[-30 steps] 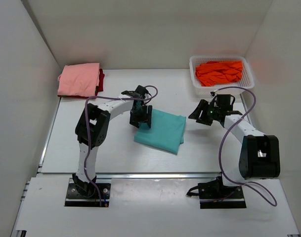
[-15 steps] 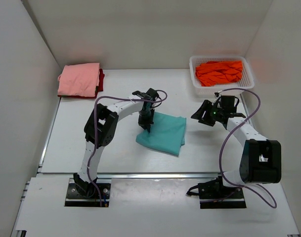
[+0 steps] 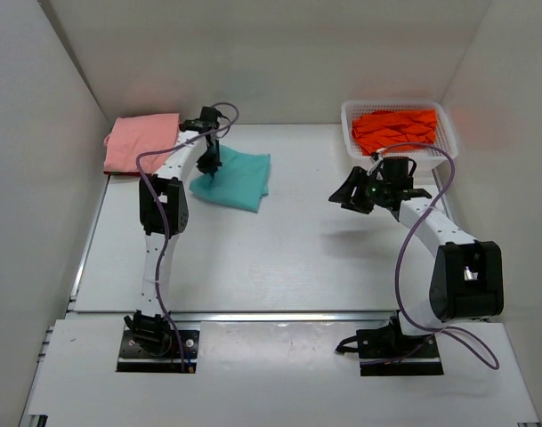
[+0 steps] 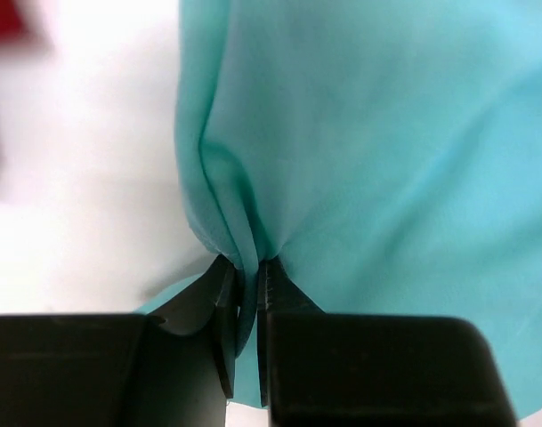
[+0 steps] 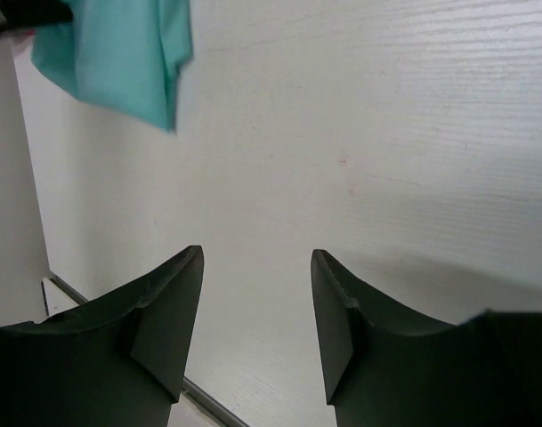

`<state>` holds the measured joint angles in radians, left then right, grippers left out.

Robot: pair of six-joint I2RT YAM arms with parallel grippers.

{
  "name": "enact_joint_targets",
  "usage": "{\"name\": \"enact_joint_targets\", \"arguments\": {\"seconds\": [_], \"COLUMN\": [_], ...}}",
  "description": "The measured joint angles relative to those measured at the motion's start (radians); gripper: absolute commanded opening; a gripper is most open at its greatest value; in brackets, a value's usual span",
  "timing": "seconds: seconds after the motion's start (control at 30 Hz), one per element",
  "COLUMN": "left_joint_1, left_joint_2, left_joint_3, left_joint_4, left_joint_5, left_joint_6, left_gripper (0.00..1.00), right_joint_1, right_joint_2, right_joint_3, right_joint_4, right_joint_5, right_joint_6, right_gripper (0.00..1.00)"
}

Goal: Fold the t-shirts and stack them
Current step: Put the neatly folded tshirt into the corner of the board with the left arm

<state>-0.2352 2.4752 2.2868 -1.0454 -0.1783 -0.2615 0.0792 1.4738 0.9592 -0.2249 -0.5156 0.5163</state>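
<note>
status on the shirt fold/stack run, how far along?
Done: the pink t-shirt lies folded at the far left corner, and the teal t-shirt is folded too. In hand: the left gripper pinches the teal one's edge beside the pink one, not yet on top. Left: the orange t-shirt sits bunched in the basket; the right gripper is open and empty over bare table.

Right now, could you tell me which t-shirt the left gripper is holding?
The teal t-shirt, pinched at its edge; the pink t-shirt lies far left, the orange t-shirt in the basket.
</note>
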Motion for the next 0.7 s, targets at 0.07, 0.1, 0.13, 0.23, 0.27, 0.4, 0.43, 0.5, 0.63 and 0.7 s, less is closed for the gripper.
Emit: {"name": "enact_joint_targets", "arguments": {"seconds": [0.07, 0.1, 0.13, 0.23, 0.27, 0.4, 0.43, 0.5, 0.63, 0.7], "left_joint_1": [0.034, 0.047, 0.056, 0.073, 0.078, 0.105, 0.112, 0.133, 0.176, 0.2], "left_joint_2": [0.045, 0.065, 0.078, 0.089, 0.089, 0.089, 0.087, 0.077, 0.004, -0.039], "left_joint_3": [0.101, 0.145, 0.172, 0.193, 0.193, 0.195, 0.195, 0.189, 0.127, 0.124], "left_joint_4": [0.002, 0.014, 0.026, 0.066, 0.077, 0.139, 0.149, 0.176, 0.249, 0.273], "left_joint_5": [-0.024, -0.026, -0.025, -0.025, -0.025, -0.023, -0.024, -0.029, -0.043, -0.045], "left_joint_6": [0.047, 0.071, 0.092, 0.142, 0.157, 0.192, 0.197, 0.212, 0.237, 0.253], "left_gripper": [0.0, 0.0, 0.0, 0.0, 0.0, 0.0, 0.0, 0.0, 0.0, 0.0], "right_joint_1": [-0.001, -0.001, 0.0, 0.008, 0.016, 0.048, 0.055, 0.069, 0.084, 0.094], "right_joint_2": [-0.002, -0.003, -0.003, -0.002, -0.001, 0.008, 0.014, 0.032, 0.08, 0.096], "right_joint_3": [0.0, 0.0, 0.001, 0.021, 0.039, 0.126, 0.142, 0.168, 0.193, 0.193], "right_joint_4": [-0.014, -0.023, -0.031, -0.077, -0.095, -0.119, -0.118, -0.12, -0.136, -0.144], "right_joint_5": [0.0, 0.0, 0.002, 0.003, 0.004, 0.005, 0.005, 0.005, 0.01, 0.014], "right_joint_6": [0.008, 0.011, 0.012, 0.022, 0.024, 0.035, 0.038, 0.04, 0.043, 0.05], "right_gripper": [0.49, 0.47, 0.47, 0.47, 0.47, 0.46, 0.47, 0.46, 0.46, 0.46]}}
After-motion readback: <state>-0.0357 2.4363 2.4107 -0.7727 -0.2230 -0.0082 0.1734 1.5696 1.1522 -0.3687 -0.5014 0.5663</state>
